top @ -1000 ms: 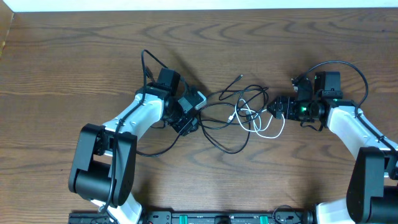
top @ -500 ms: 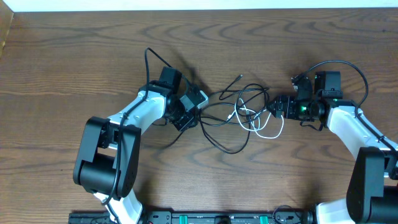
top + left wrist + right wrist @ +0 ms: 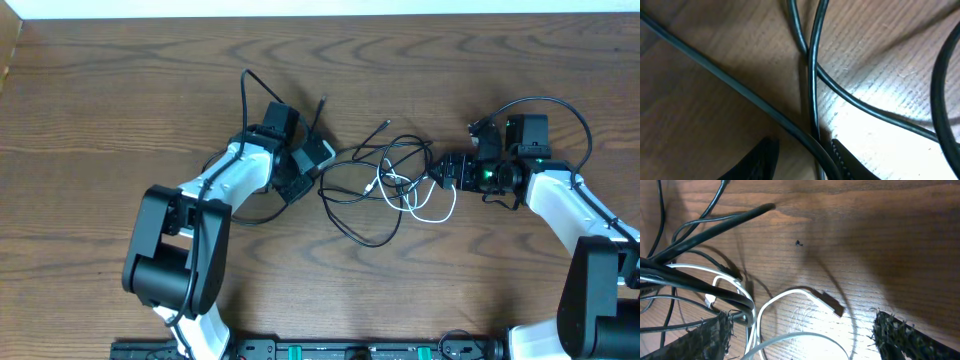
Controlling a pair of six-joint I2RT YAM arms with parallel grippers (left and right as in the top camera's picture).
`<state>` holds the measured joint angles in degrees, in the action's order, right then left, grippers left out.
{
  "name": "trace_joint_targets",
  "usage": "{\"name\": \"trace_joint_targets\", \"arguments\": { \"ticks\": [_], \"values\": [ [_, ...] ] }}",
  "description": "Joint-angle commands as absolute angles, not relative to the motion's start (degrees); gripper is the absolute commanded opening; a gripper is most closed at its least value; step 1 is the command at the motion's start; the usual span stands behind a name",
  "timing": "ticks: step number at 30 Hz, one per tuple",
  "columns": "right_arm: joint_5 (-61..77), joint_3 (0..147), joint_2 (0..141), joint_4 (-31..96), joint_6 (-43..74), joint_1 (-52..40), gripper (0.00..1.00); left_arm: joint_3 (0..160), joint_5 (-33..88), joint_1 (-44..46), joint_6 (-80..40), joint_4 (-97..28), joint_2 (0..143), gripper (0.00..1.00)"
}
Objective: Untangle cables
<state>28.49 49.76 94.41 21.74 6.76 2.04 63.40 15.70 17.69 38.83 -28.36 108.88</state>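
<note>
Firstly, at closest range, we note the left fingers (image 3: 845, 161) at the bottom edge of the left wrist view. One black cable (image 3: 813, 100) runs down between them and lies against the ridged pad. A gap shows on the other side, so we cannot tell whether that strand is pinched or merely straddled. We judge the placement deliberate, since it isolates a single strand at the left end of the knot.

Next, the right fingers (image 3: 710, 335) stand spread wide in the lower corners of the right wrist view, grasping nothing. The white cable (image 3: 790, 294) loops between them, and a black bundle passes just beside the lower-left one.

Farther out, the overhead view shows the cables (image 3: 398, 183) tangled at the centre of the desk (image 3: 120, 80), between the two arms. We judge the untangling barely begun. The opposed stations suit drawing the knot apart from both ends.
</note>
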Motion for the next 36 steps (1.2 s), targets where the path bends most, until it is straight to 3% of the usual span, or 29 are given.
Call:
{"name": "trace_joint_targets", "arguments": {
  "ticks": [1,3,10,14,18,29,36],
  "values": [
    [29.1,49.7,94.5,21.6,6.2,2.2,0.88,59.5,10.6,18.3,38.6,-29.5,117.9,0.24],
    [29.1,49.7,94.5,21.6,6.2,2.2,0.89,59.5,7.2,18.7,38.5,-28.3,119.8,0.08],
    [29.1,49.7,94.5,21.6,6.2,2.2,0.89,59.5,-2.8,15.8,33.5,-22.4,121.8,0.07],
    [29.1,49.7,94.5,21.4,6.2,2.2,0.89,59.5,-7.6,9.0,27.7,-18.0,121.8,0.08],
    [29.1,49.7,94.5,21.4,6.2,2.2,0.89,59.5,-7.6,0.9,24.6,-17.0,121.8,0.08],
    [29.1,49.7,94.5,21.5,6.2,2.2,0.91,59.5,-7.6,-33.3,19.1,-8.4,121.8,0.08],
    [29.1,49.7,94.5,21.2,6.2,2.2,0.91,59.5,-3.6,-47.4,17.9,-8.0,121.8,0.08]
  ]
}}
